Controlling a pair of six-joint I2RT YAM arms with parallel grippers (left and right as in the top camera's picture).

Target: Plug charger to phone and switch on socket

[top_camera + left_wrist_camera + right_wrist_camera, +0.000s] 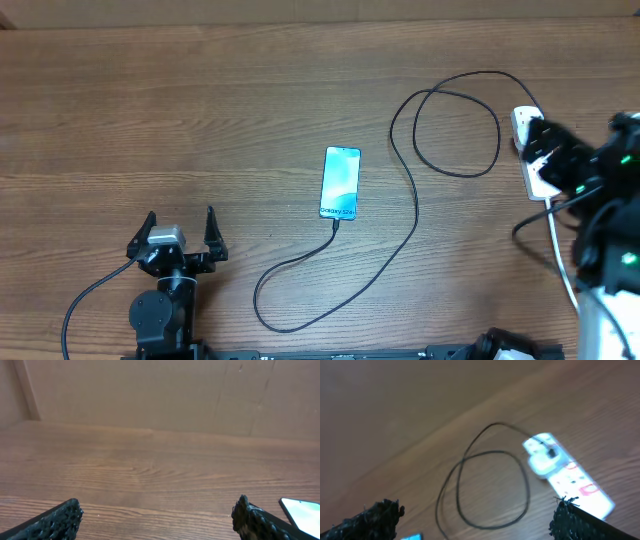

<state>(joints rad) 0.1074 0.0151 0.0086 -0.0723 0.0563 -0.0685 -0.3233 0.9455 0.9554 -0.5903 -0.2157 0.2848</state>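
Left pincer (180, 220) sat closest, by the near edge of the surface (200, 90) toward its left corner, fingers spread wide w/ nothing between them. It looked parked there, out of the way, since nothing of the job lay on that side.

Phone (341, 183) lay flat approx. mid-surface, screen up and lit pale blue, one short end toward the near edge. Charger (414, 205) ran from that short end, curled toward the near edge, swung back up the surface and made one loose loop. It ended at the far end of the socket (575, 480), which lay along the right edge w/ the plug end fitted in. The tip seemed to meet the phone, so prob. that half of the job was done, tho the join was too small to be sure.

Right pincer (475, 515) hung over the socket, also wide open & holding nothing, not touching it as far as I could tell. My guess: it was drawing back from the socket to its rest place, w/ no step left. Whether any switch was on, couldn't tell; the right wrist view was blurred.
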